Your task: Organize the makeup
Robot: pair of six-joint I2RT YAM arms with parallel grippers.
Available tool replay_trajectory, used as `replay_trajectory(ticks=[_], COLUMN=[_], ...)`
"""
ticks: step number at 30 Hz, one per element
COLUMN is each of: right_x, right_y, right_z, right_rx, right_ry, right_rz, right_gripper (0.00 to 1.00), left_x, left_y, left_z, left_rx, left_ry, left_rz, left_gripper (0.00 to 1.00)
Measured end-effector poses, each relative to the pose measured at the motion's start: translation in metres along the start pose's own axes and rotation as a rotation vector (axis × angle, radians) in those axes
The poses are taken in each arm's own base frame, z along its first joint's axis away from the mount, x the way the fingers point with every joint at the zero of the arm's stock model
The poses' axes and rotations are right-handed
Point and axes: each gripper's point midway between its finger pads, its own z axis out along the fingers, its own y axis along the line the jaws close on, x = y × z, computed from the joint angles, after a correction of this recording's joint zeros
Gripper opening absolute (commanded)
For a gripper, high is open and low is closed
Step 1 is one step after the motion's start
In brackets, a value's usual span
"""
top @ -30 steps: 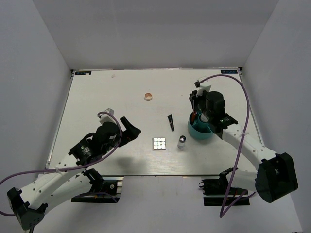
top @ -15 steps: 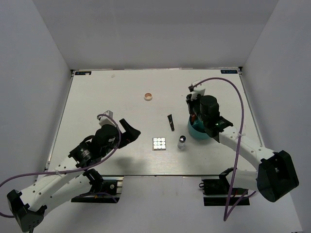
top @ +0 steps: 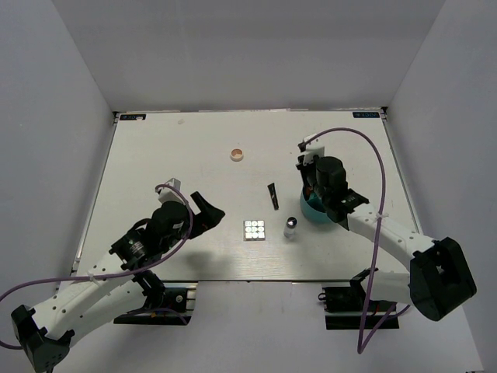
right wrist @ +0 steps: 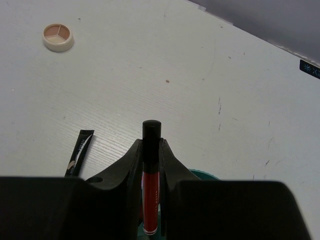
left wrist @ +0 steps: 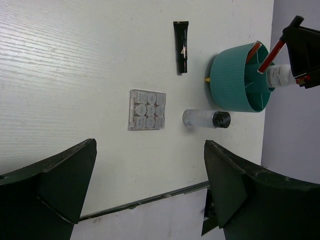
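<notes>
Red-and-black pencil [right wrist: 150,200] clamped in the right pincer [right wrist: 151,146], its lower end dipping into the teal tub [left wrist: 235,82] on the desk [top: 155,155]. A slow, straight descent into one compartment, clear of the dividers and the white bottle [left wrist: 280,76] inside, looks the sound way to finish before letting go. Left pincer [left wrist: 150,150] hangs wide open, holding nothing, near the palette [left wrist: 147,109], vial [left wrist: 202,118] and black tube [left wrist: 181,42] — all loose on the desk.
</notes>
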Motion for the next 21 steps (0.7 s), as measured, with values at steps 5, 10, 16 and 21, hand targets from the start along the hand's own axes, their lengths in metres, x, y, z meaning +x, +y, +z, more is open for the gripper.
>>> replay_trajectory(ticks=[5, 10, 16, 21], right_x=[0.006, 0.008, 0.018, 0.024], right_y=[0.007, 0.009, 0.010, 0.010], right_z=[0.003, 0.006, 0.005, 0.004], right_rx=[-0.013, -0.015, -0.009, -0.003], right_ry=[0.008, 0.000, 0.009, 0.021], right_rz=[-0.020, -0.030, -0.029, -0.017], right_gripper=[0.00, 0.00, 0.00, 0.00], left_x=[0.000, 0.002, 0.002, 0.002], left_y=[0.000, 0.001, 0.001, 0.001], left_z=[0.000, 0.000, -0.001, -0.001], left_rx=[0.006, 0.003, 0.007, 0.007], left_ry=[0.001, 0.006, 0.004, 0.004], left_rz=[-0.001, 0.000, -0.001, -0.002], left_gripper=[0.98, 0.98, 0.98, 0.98])
